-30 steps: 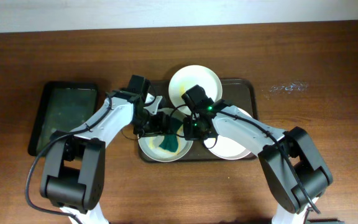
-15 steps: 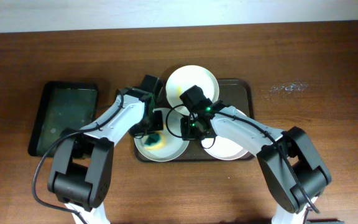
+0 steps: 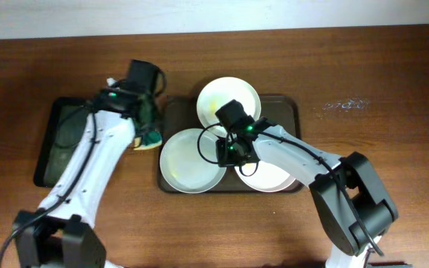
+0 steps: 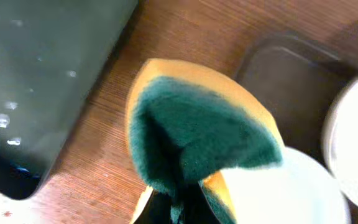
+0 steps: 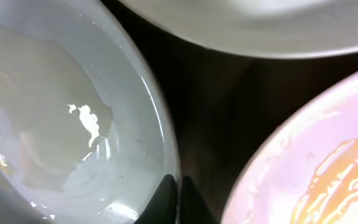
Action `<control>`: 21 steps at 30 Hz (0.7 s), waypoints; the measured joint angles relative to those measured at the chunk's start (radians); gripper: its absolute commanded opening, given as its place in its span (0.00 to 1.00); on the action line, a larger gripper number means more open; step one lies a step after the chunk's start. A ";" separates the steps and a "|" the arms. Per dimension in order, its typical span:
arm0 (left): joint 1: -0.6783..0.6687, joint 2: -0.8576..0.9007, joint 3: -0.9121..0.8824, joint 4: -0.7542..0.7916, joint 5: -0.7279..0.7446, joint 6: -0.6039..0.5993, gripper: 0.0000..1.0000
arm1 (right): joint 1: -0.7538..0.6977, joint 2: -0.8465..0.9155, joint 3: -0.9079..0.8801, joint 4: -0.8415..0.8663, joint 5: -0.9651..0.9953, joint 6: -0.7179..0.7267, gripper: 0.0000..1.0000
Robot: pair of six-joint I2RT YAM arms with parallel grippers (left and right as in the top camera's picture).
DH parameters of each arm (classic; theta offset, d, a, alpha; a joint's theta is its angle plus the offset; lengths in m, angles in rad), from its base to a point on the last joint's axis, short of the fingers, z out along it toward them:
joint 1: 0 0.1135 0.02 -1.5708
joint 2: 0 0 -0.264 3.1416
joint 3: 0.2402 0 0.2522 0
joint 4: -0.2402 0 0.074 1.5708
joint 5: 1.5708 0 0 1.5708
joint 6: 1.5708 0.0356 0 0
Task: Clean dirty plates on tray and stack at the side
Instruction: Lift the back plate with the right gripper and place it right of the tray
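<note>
Three white plates lie on the dark brown tray (image 3: 289, 104). The front-left plate (image 3: 188, 162) looks clean and wet. My right gripper (image 3: 230, 154) is shut on its right rim; in the right wrist view the black fingertips (image 5: 166, 194) pinch that rim, the plate (image 5: 55, 118) to their left. The back plate (image 3: 229, 97) has a faint yellow tint. The right plate (image 5: 316, 168) carries a yellow smear. My left gripper (image 3: 147, 128) is shut on a green and yellow sponge (image 4: 197, 137), above the bare wood left of the tray.
A smaller black tray (image 3: 73, 138) with water drops lies at the left, close under my left arm. In the left wrist view its corner (image 4: 36, 74) sits just left of the sponge. A pale scuff (image 3: 345, 104) marks the table right of the brown tray.
My left arm has swung left off the front-left plate, carrying the sponge out past the tray's left edge. The plate now shows no sponge on it. The right gripper has stayed put.
</note>
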 measured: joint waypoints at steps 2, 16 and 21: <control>0.046 -0.002 0.000 0.000 0.116 0.075 0.00 | 0.000 -0.043 0.034 -0.022 -0.001 -0.032 0.04; 0.524 -0.002 0.001 -0.031 0.200 0.029 0.00 | 0.425 -0.154 0.408 -0.157 1.196 -0.500 0.04; 0.419 -0.002 0.001 -0.013 0.290 0.113 0.00 | 0.118 -0.140 0.271 -0.199 0.518 -0.146 0.04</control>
